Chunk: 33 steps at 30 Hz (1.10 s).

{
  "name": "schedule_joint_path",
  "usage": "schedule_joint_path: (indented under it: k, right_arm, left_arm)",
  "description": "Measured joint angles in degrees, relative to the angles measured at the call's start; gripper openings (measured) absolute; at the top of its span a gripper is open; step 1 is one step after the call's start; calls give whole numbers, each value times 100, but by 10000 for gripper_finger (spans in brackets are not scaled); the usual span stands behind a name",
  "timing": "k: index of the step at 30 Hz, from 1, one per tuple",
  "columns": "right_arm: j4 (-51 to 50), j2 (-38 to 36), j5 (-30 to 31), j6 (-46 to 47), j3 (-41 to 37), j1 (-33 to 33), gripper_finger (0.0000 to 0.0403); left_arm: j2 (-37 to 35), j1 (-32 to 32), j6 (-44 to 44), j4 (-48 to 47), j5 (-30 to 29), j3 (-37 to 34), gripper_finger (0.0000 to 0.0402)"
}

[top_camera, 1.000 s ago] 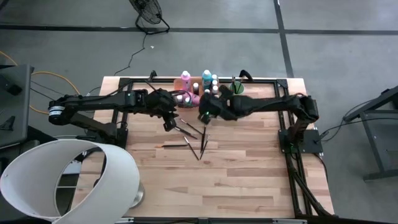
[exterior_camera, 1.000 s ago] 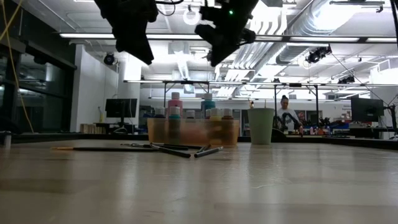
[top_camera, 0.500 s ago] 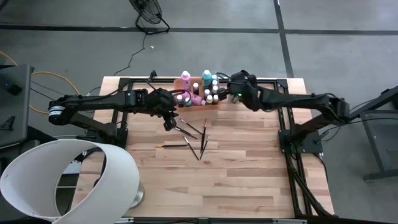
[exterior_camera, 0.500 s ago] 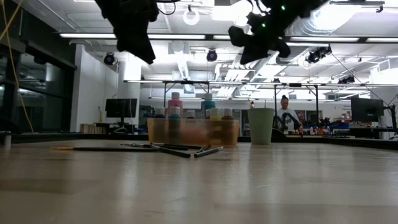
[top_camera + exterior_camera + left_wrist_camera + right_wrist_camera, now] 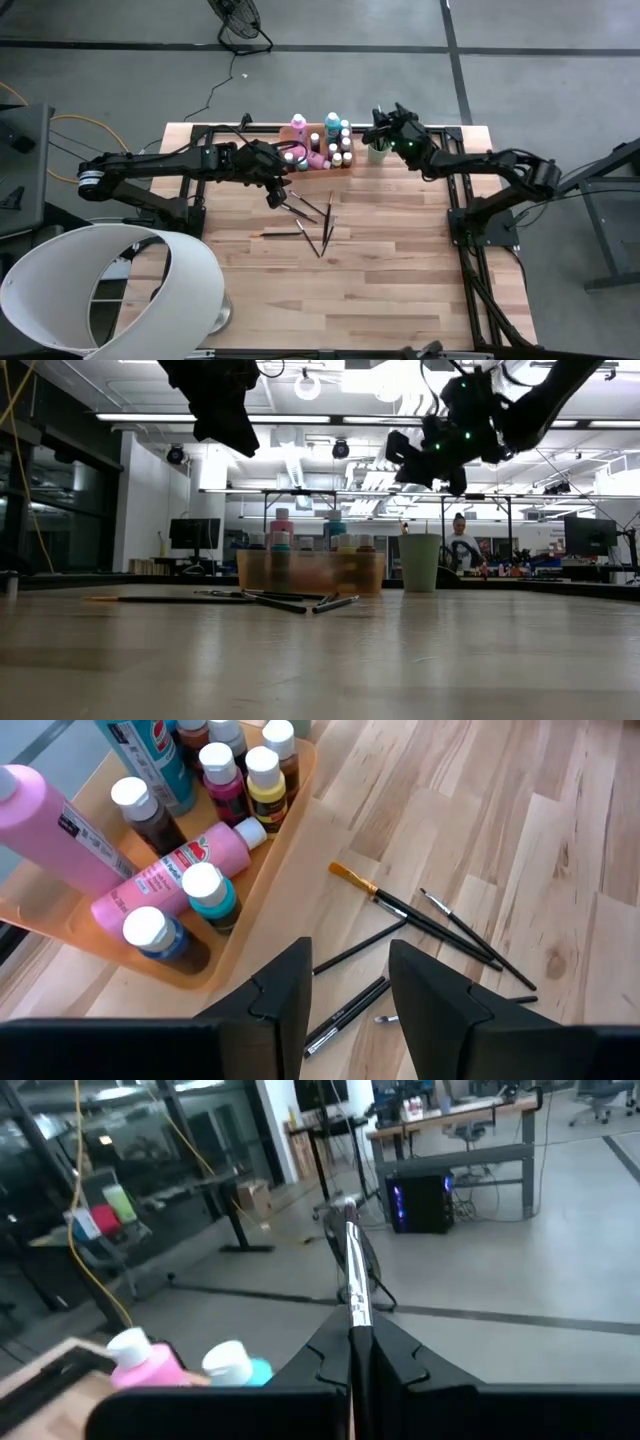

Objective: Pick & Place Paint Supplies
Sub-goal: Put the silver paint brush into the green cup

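While the high view looked straight down on the light wooden table (image 5: 380, 270), the translucent orange rectangular tray (image 5: 318, 166) sat at the table's far edge, packed with small white-capped paint bottles (image 5: 337, 152) and two taller ones, pink (image 5: 298, 127) and teal (image 5: 332, 123). The light green cup (image 5: 377, 153) stood just beside the tray, toward the far right corner. Several thin dark-handled paintbrushes (image 5: 310, 215) lay scattered on the bare wood near the tray, toward the middle of the table. The left gripper (image 5: 272, 192) hung over the brushes nearest the tray, and the right gripper (image 5: 377, 127) hung above the green cup. In the low view, both grippers were well above the table, the left gripper (image 5: 235, 438) over the brushes (image 5: 275, 600) and the right gripper (image 5: 405, 455) above the cup (image 5: 419, 562); a person (image 5: 462, 545) stood far back in the room. Through the left wrist view, the left gripper (image 5: 350, 985) had its fingers parted and empty, with the orange-bristled brush (image 5: 400, 910) and other brushes on the wood beyond it and a pink bottle (image 5: 175, 875) lying on its side in the tray (image 5: 290, 795). From the right wrist view, the right gripper (image 5: 358, 1342) was clenched on a thin metal-ferruled paintbrush (image 5: 353, 1275) that pointed out past its fingertips.
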Motion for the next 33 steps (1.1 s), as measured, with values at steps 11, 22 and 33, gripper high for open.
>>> schedule_joint_path:
  k: [11, 22, 33]
  right_arm:
    - [1954, 1267, -691, 30, -143, -559, 4]
    - [2824, 1974, -681, -57, -139, -703, 4]
    - [2789, 1978, -673, -291, -139, -726, 13]
  left_arm:
    - [2, 0, 0, 0, 2, 0, 132]
    - [2, 0, -2, -2, 2, -2, 132]
    - [4, 0, -2, -2, 2, -4, 132]
